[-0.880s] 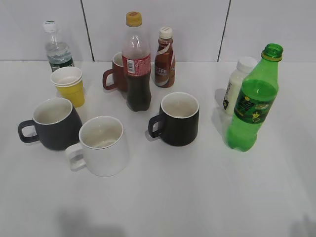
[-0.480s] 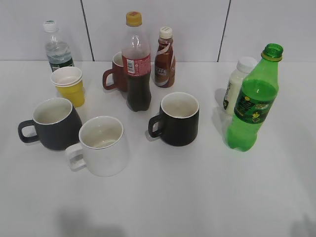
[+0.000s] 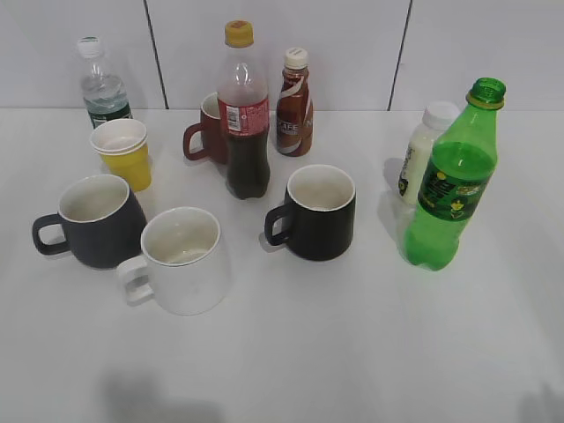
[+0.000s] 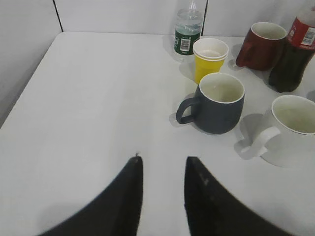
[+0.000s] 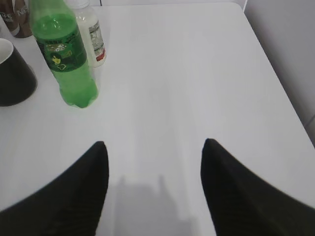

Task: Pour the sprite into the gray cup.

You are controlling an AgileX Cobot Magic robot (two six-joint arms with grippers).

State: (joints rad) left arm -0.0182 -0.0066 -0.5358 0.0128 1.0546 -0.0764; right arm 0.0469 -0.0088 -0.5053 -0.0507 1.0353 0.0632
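The sprite (image 3: 449, 181), a tall green bottle with no cap, stands upright at the right of the table; it also shows in the right wrist view (image 5: 66, 54). The gray cup (image 3: 97, 220), a rounded dark mug with white inside, stands at the left, handle to the left; it also shows in the left wrist view (image 4: 219, 103). My left gripper (image 4: 163, 158) is open and empty, well short of the gray cup. My right gripper (image 5: 155, 142) is wide open and empty, to the right of and nearer than the sprite. Neither gripper shows in the exterior view.
A white mug (image 3: 181, 260) stands beside the gray cup. A black mug (image 3: 317, 211) is in the middle. A cola bottle (image 3: 244, 110), a red mug (image 3: 207, 132), a coffee bottle (image 3: 293, 101), yellow cups (image 3: 123, 152), a water bottle (image 3: 101, 84) and a small white bottle (image 3: 425, 150) stand behind.
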